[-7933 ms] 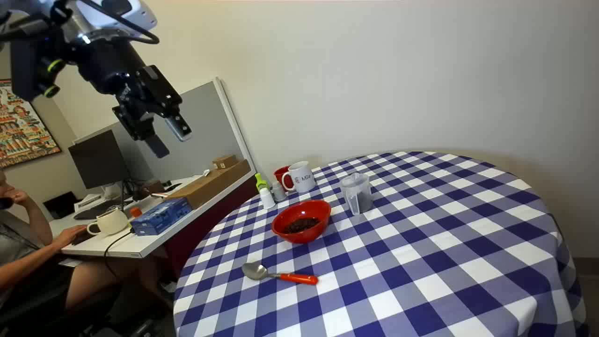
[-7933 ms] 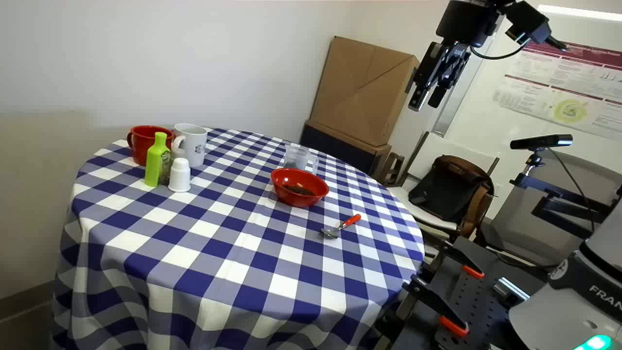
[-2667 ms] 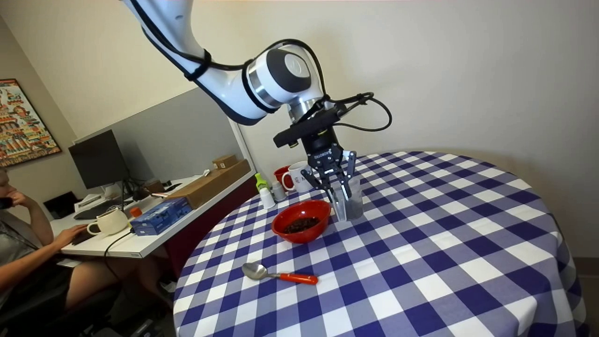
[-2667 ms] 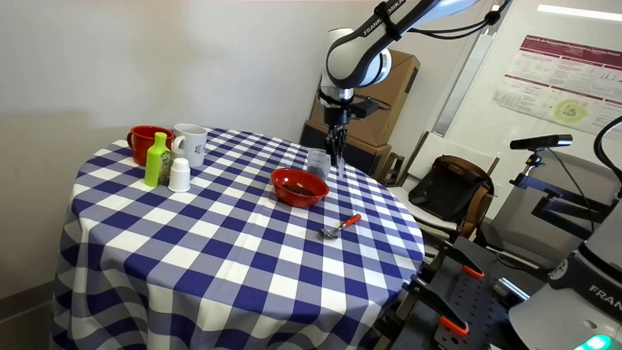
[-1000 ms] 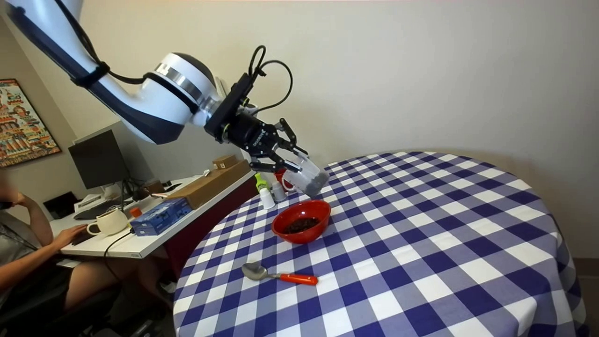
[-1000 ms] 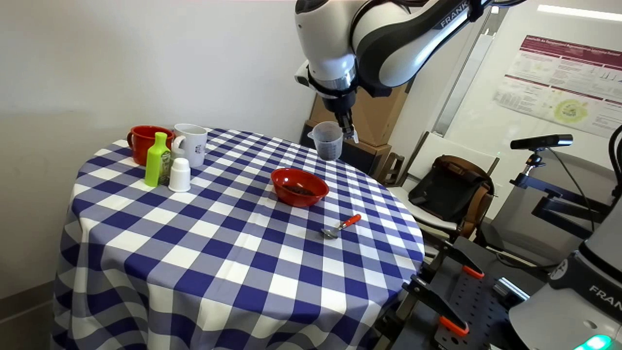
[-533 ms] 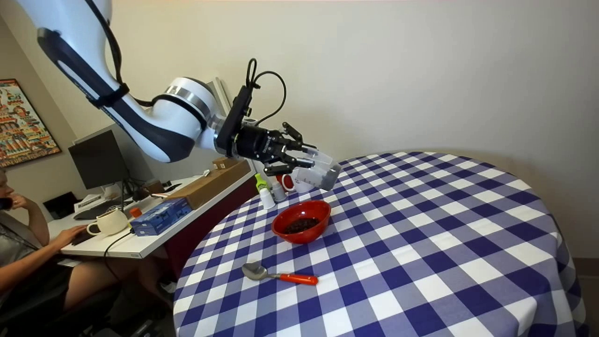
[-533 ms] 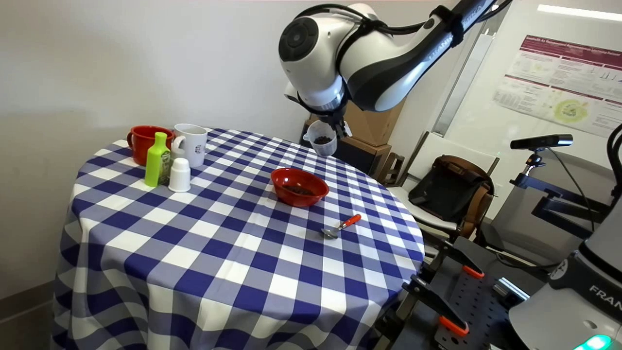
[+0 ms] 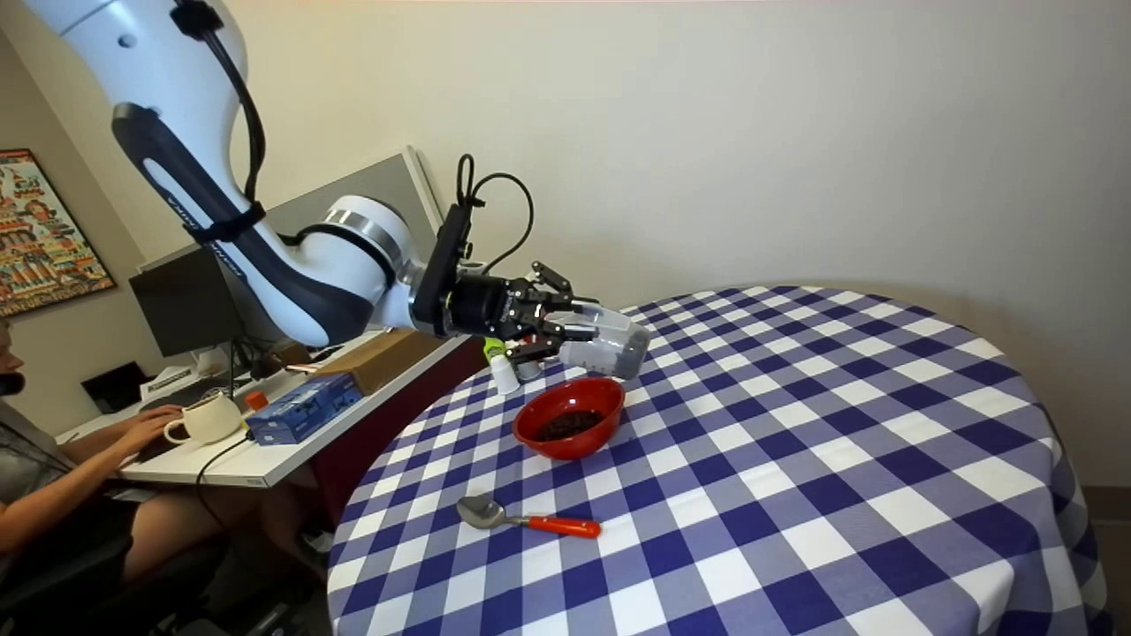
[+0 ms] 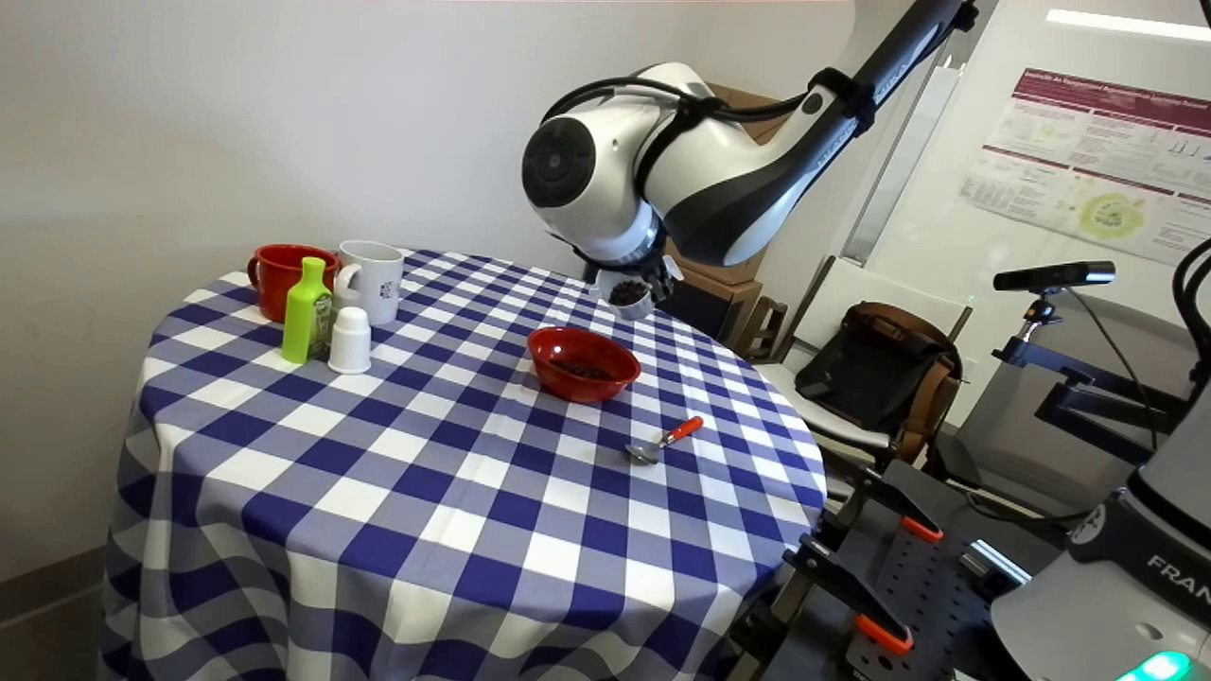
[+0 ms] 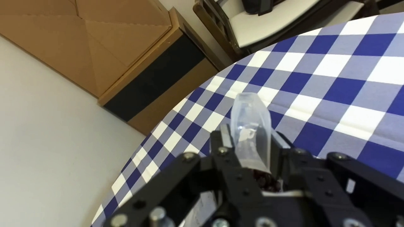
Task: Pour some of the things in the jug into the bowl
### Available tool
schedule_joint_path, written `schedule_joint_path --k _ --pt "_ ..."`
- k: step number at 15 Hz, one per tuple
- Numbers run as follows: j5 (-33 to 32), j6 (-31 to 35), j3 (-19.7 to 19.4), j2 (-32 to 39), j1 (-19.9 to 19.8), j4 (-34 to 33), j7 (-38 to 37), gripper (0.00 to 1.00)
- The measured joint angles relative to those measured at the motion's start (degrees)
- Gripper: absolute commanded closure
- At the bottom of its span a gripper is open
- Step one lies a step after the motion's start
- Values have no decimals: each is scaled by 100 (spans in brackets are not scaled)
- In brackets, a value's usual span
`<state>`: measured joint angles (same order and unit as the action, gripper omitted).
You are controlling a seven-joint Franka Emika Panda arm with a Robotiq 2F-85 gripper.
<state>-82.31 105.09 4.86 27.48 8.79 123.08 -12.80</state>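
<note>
The see-through jug (image 9: pixel 610 350) hangs in the air, tilted well over. In an exterior view its mouth faces the camera and dark beans (image 10: pixel 627 292) lie inside. My gripper (image 9: pixel 590 319) is shut on the jug's handle (image 11: pixel 251 132); in the wrist view the fingers (image 11: pixel 226 135) stand on both sides of it, and dark red beans show below. The glossy red bowl (image 9: pixel 565 395) rests on the table just below the jug in both exterior views (image 10: pixel 585 390), with dark beans (image 9: pixel 568 425) in its bottom. In an exterior view the arm and jug hide most of the gripper.
A spoon (image 9: pixel 565 526) with a red handle lies near the bowl. A green bottle (image 10: pixel 305 312), white shaker (image 10: pixel 350 342), red mug (image 10: pixel 284 274) and white mug (image 10: pixel 380 288) stand together on the checked cloth (image 9: pixel 795 495). Cardboard boxes (image 11: pixel 126 41) and a chair stand beyond the table.
Earlier the jug was lifted from the table by its handle. Over the last second it has come lower and tipped further over, so its beans now show. Bowl and spoon have stayed put.
</note>
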Motion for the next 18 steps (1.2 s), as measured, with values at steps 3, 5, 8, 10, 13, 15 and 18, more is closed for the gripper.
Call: schedule_joint_path --k 3,5,8,10,13,15,18 --pt "-214 -187 49 132 47 -37 -101 91" --pt "-397 -305 81 195 91 -37 -137 91" --pt "-646 -491 156 295 165 -32 -146 91" --pt "-831 -622 208 363 232 -21 -147 91" --pt "-1160 -839 271 484 336 17 -147 91" --pt "-1384 -981 307 561 387 80 -147 91" --pt "-1758 -1206 338 660 442 199 -147 91"
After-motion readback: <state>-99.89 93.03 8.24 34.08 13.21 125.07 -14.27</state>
